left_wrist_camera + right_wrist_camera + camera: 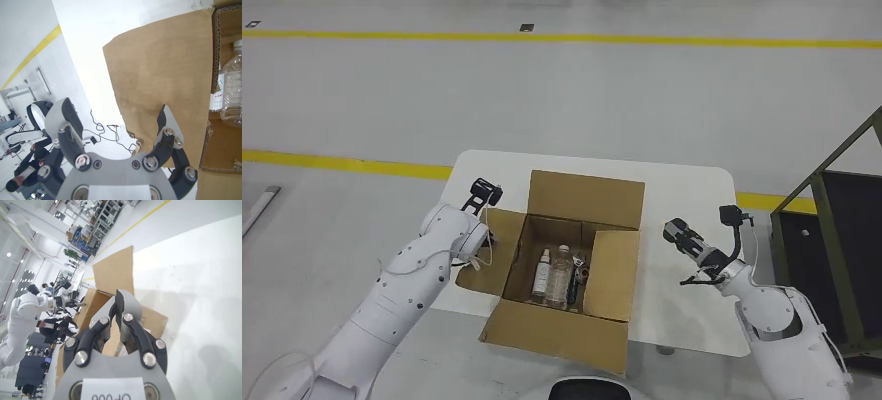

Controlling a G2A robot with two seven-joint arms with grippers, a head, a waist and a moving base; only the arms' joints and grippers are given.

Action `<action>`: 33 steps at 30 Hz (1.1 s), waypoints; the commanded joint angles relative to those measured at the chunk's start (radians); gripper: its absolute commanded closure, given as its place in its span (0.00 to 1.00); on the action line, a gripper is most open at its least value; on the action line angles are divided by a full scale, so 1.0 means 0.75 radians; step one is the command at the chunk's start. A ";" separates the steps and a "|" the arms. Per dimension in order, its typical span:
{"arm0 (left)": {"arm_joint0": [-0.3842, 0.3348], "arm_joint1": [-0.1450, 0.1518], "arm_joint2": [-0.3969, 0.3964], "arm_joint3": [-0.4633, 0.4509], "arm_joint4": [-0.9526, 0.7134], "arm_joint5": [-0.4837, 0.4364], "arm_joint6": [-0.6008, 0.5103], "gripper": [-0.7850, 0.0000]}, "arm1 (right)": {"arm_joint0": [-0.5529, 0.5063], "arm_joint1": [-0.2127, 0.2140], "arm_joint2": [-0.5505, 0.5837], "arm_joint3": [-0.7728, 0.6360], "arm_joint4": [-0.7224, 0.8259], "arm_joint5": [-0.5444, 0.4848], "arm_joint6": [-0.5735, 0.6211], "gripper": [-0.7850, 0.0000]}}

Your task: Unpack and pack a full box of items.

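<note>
An open cardboard box [587, 205] stands in the middle of the white table [692, 180], all flaps but the right one folded outward. Inside lie a small white-labelled bottle [541, 275], a clear plastic bottle [560, 275] and a dark item [579, 268]. Both bottles, the labelled one [217, 91] and the clear one [233, 85], also lie in the box in the left wrist view. My left gripper [485, 190] hangs open over the box's left flap [160, 72], holding nothing. Right of the box, my right gripper [679, 235] is shut and empty, its fingertips [118, 306] pointing toward the right flap [113, 272].
A dark metal-framed cart [842, 250] stands just off the table's right edge. Bare table lies behind the box and to its right. Cables trail on the floor [105, 130] beyond the table's left edge.
</note>
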 commanded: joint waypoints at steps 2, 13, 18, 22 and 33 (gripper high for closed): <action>0.000 -0.009 0.005 -0.002 0.002 -0.002 0.008 0.00 | -0.033 -0.005 -0.021 0.032 0.020 0.064 -0.021 1.00; 0.033 0.005 -0.099 -0.212 0.013 -0.077 0.007 0.00 | 0.113 -0.054 -0.286 0.244 0.070 0.023 0.014 1.00; 0.069 0.014 -0.140 -0.345 0.018 -0.117 -0.031 0.00 | 0.192 -0.075 -0.380 0.294 0.059 0.023 0.031 1.00; 0.091 0.014 -0.180 -0.435 -0.062 -0.147 -0.025 0.00 | 0.247 -0.089 -0.427 0.331 0.055 0.026 0.013 1.00; 0.102 -0.011 -0.169 -0.480 -0.440 -0.284 -0.007 0.00 | 0.243 -0.083 -0.374 0.286 -0.003 0.040 -0.081 1.00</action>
